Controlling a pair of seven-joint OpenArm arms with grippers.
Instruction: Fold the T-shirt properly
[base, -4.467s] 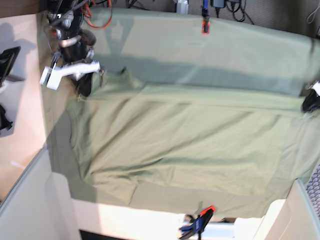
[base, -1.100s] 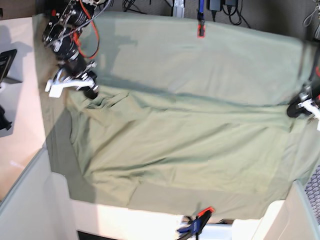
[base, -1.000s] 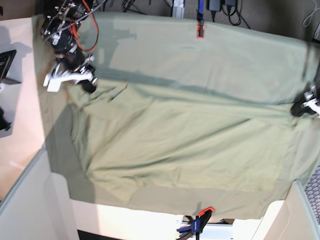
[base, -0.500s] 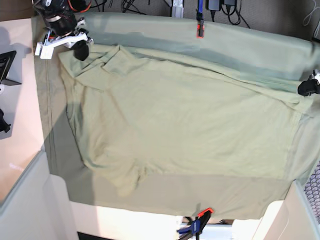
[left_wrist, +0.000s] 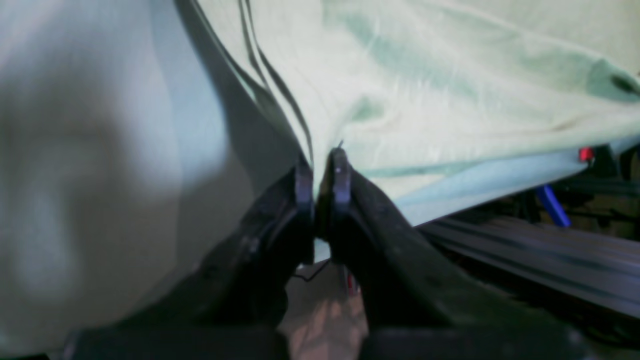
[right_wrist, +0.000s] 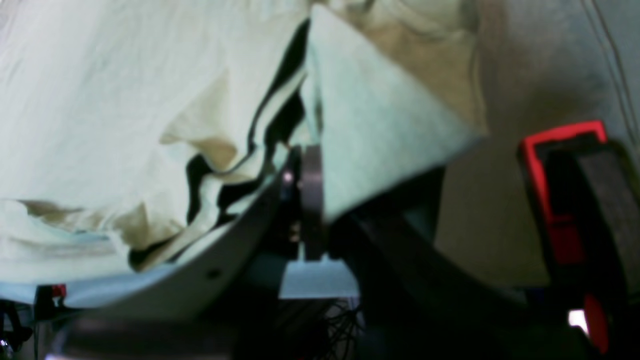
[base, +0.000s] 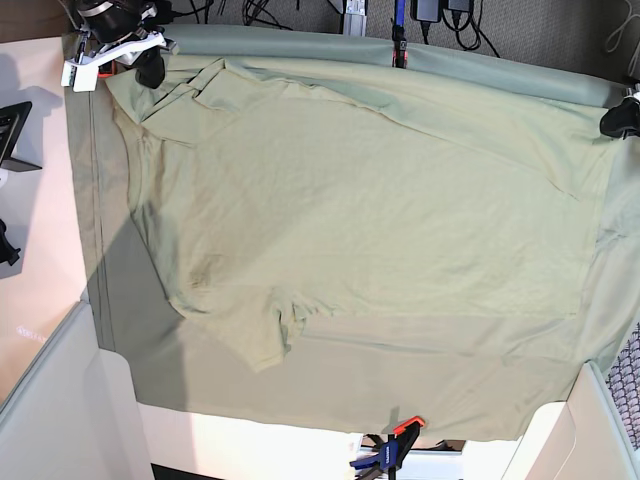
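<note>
The pale sage-green T-shirt (base: 360, 200) hangs stretched over the green tablecloth (base: 330, 390), lifted along its far edge. My left gripper (base: 618, 120) at the far right is shut on the shirt's corner; in the left wrist view the black fingers (left_wrist: 302, 180) pinch the cloth edge (left_wrist: 400, 100). My right gripper (base: 150, 72) at the far left is shut on the other far corner by the sleeve; in the right wrist view the gripper (right_wrist: 302, 175) clamps folded cloth (right_wrist: 125, 100). A sleeve (base: 270, 340) droops at the near left.
An orange clamp (base: 398, 48) holds the tablecloth at the far edge and a blue-and-orange clamp (base: 392, 450) at the near edge. Cables (base: 450, 15) lie behind the table. Pale boards (base: 50, 400) flank the near left and near right corners.
Both grippers have pulled the shirt's far edge up and toward the back of the table. The shirt was already spread out before this pull.
</note>
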